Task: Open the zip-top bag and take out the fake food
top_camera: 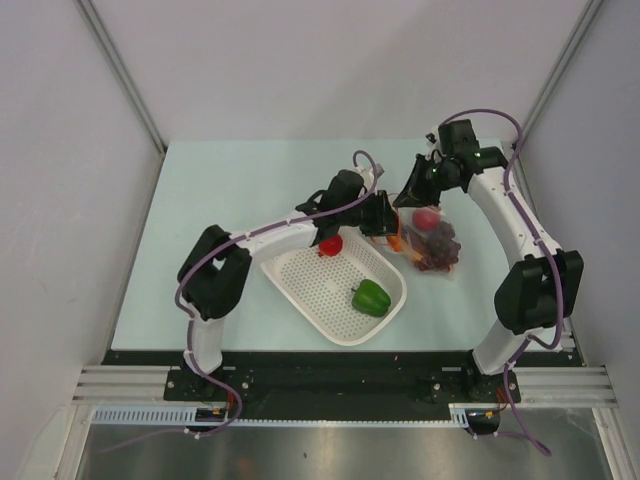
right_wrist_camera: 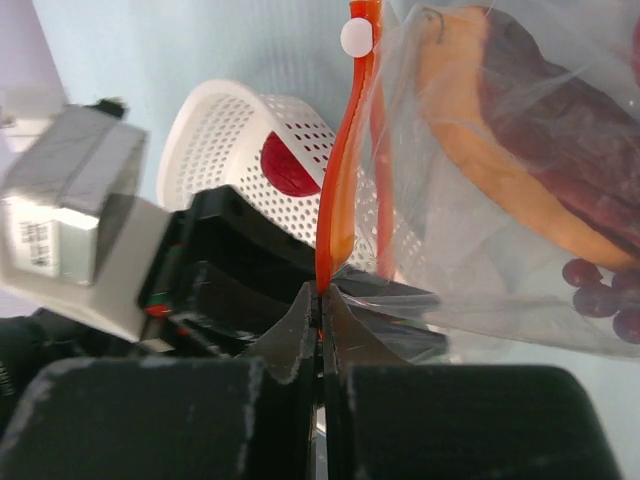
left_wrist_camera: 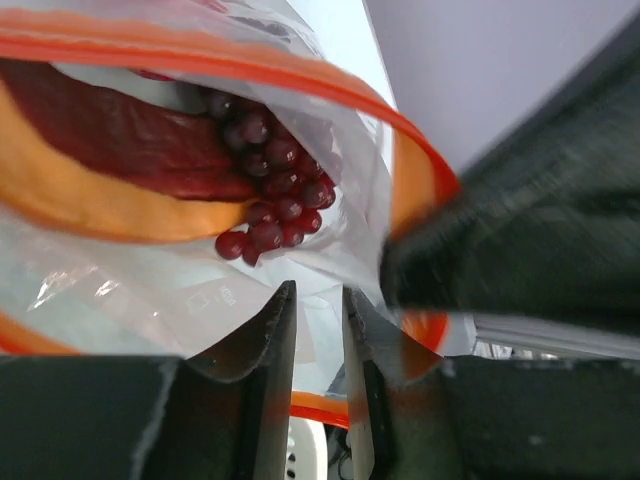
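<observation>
The zip-top bag (top_camera: 445,255) lies right of the basket, its mouth held up. My right gripper (top_camera: 412,195) is shut on its orange-red zipper strip (right_wrist_camera: 335,200), at the fingertips (right_wrist_camera: 321,290). My left gripper (top_camera: 385,215) is at the bag's open mouth, its jaws (left_wrist_camera: 318,290) a narrow gap apart with clear film and the strip (left_wrist_camera: 320,405) showing through the gap. Inside the bag are a grape bunch (left_wrist_camera: 275,205), an orange and dark red piece (left_wrist_camera: 100,215) and a red round fruit (top_camera: 427,218). A green bell pepper (top_camera: 371,297) and a red fruit (top_camera: 330,244) lie in the basket.
The white perforated basket (top_camera: 300,275) sits in front of the left gripper, close to the bag. The zipper's white slider (right_wrist_camera: 356,38) is at the far end of the strip. Both arms crowd together at the bag's mouth. Grey walls enclose the table.
</observation>
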